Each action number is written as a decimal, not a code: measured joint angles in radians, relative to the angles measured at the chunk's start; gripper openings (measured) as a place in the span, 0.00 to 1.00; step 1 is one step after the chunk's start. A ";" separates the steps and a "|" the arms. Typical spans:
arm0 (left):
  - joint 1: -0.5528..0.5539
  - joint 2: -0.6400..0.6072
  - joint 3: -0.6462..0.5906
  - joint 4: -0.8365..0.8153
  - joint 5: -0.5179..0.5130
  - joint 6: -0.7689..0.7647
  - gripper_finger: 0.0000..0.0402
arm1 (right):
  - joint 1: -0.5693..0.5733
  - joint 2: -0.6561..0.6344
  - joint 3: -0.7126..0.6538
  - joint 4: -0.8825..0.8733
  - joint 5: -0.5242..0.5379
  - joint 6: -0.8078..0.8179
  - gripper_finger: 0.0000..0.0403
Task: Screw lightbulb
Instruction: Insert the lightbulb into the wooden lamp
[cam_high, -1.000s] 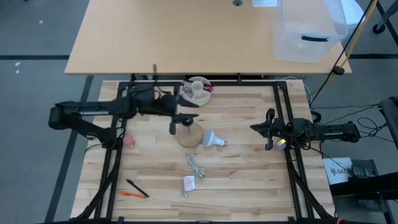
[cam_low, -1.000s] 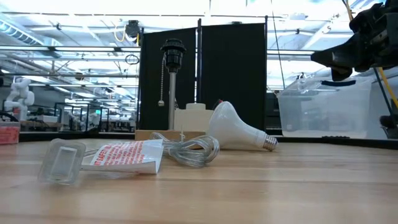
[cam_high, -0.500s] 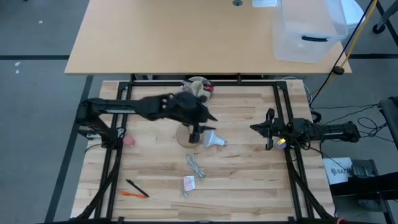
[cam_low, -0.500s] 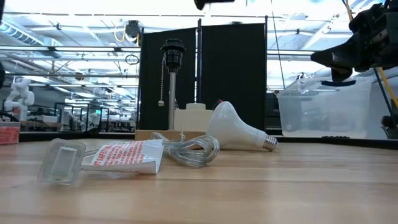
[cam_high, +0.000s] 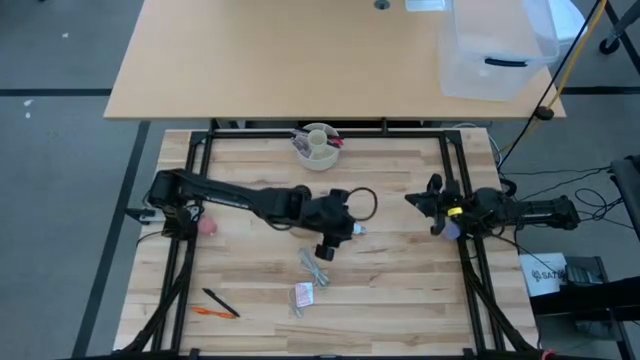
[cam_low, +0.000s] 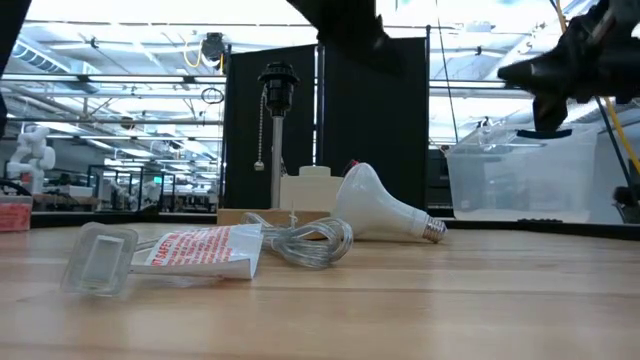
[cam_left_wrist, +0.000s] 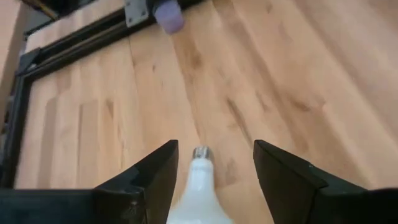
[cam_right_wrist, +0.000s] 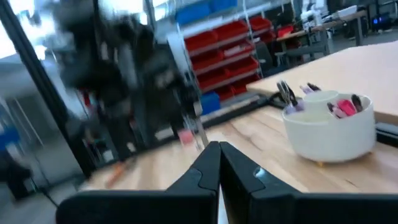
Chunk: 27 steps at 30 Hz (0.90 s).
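The white lightbulb (cam_low: 375, 214) lies on its side on the wooden table, its silver screw neck (cam_low: 432, 230) toward the right edge. My left gripper (cam_left_wrist: 211, 163) hangs open above it, tipped downward, one finger on each side of the neck end without touching; in the high view the left gripper (cam_high: 340, 235) covers most of the bulb. The lamp's black socket (cam_low: 278, 80) stands upright behind the bulb. My right gripper (cam_right_wrist: 217, 163) waits shut at the table's right edge.
A cream cup with pens (cam_high: 318, 143) stands at the far edge. A coiled cord (cam_high: 315, 265) and a small packet (cam_high: 303, 294) lie nearer, with an orange and a black pen (cam_high: 215, 305) near left. A clear bin (cam_high: 495, 50) sits on the far table.
My left gripper has swung from beside the cream cup toward the table's near and right side, over the lamp base, and has come down and tipped downward over the lightbulb, staying open. The bulb has not moved. My right gripper has rolled a little in place.
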 joint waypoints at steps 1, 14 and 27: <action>-0.003 0.008 0.000 -0.004 -0.006 0.000 0.53 | 0.000 0.000 0.000 0.020 0.000 0.003 0.00; -0.079 -0.019 0.000 -0.105 -0.284 -0.063 0.32 | 0.000 0.093 0.004 0.224 -0.151 0.051 0.00; -0.073 -0.504 -0.442 0.245 -0.429 -0.282 0.01 | 0.000 0.474 0.193 0.162 -0.156 -0.086 0.00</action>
